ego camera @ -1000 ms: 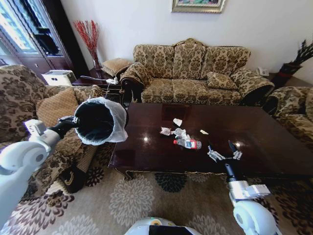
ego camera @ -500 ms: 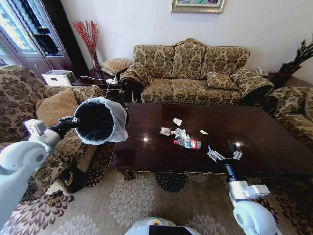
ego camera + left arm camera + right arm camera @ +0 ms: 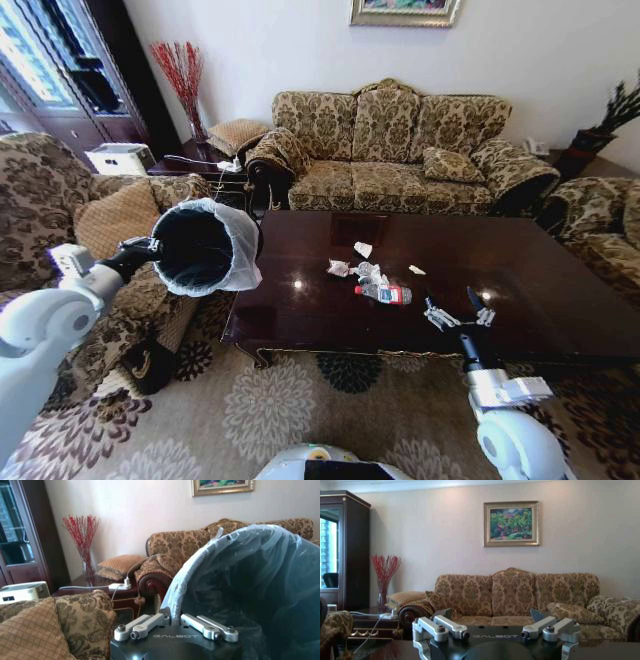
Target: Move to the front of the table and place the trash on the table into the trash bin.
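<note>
While nothing has shifted over the last second, the robot stands waiting at the table, no scrap binned yet.
Head view: left pincer (image 3: 150, 246) clamps the round dark bag-lined trash bin (image 3: 205, 246) beside the glossy reddish-brown wooden table (image 3: 300, 310); right pincer (image 3: 458, 309) gapes empty near white paper scraps and clear bottle (image 3: 382, 292). Left wrist: bin rim (image 3: 200, 558) gripped. Right wrist: jaws wide.

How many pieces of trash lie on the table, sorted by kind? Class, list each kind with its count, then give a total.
Crumpled white paper scraps: 4
Clear plastic bottle: 1
Total: 5 pieces, all loose on the table; the smallest scrap is hard to make out.
</note>
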You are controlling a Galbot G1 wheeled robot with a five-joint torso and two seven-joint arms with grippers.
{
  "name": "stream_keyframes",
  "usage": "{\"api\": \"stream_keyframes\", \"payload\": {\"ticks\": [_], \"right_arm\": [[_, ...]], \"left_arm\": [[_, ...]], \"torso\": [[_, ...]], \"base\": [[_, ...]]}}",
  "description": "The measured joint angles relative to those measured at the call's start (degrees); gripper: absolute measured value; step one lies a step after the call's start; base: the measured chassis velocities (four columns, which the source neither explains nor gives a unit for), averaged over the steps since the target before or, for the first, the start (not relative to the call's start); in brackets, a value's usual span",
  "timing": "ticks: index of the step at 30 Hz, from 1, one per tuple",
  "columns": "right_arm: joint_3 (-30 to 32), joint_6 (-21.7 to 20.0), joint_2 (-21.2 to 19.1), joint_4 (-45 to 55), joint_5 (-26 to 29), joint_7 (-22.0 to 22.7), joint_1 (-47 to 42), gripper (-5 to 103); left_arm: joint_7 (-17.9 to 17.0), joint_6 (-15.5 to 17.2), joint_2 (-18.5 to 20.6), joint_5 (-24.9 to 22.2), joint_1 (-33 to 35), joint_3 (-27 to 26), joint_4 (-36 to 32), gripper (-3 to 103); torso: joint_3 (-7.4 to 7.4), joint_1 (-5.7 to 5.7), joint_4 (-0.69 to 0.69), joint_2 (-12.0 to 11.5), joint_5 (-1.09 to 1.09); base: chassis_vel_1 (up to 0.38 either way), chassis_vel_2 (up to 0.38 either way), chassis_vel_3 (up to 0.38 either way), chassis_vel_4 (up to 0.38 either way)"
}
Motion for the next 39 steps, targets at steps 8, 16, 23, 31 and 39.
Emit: {"api": "stream_keyframes", "payload": {"ticks": [8,16,23,31,39], "right_arm": [[0.00,0.00,0.00,0.00,0.00,0.00,0.00,100],[0.00,0.00,0.00,0.00,0.00,0.00,0.00,100],[0.00,0.00,0.00,-0.01,0.00,0.00,0.00,100],[0.00,0.00,0.00,0.00,0.00,0.00,0.00,100],[0.00,0.00,0.00,0.00,0.00,0.00,0.00,100]], "left_arm": [[0.00,0.00,0.00,0.00,0.00,0.00,0.00,0],[0.00,0.00,0.00,0.00,0.00,0.00,0.00,0],[0.00,0.00,0.00,0.00,0.00,0.00,0.00,0],[0.00,0.01,0.00,0.00,0.00,0.00,0.00,0],[0.00,0.01,0.00,0.00,0.00,0.00,0.00,0]], "torso": [[0.00,0.00,0.00,0.00,0.00],[0.00,0.00,0.00,0.00,0.00],[0.00,0.00,0.00,0.00,0.00],[0.00,0.00,0.00,0.00,0.00],[0.00,0.00,0.00,0.00,0.00]], "base": [[0.000,0.000,0.000,0.000],[0.000,0.000,0.000,0.000],[0.000,0.000,0.000,0.000],[0.000,0.000,0.000,0.000],[0.000,0.000,0.000,0.000]]}}
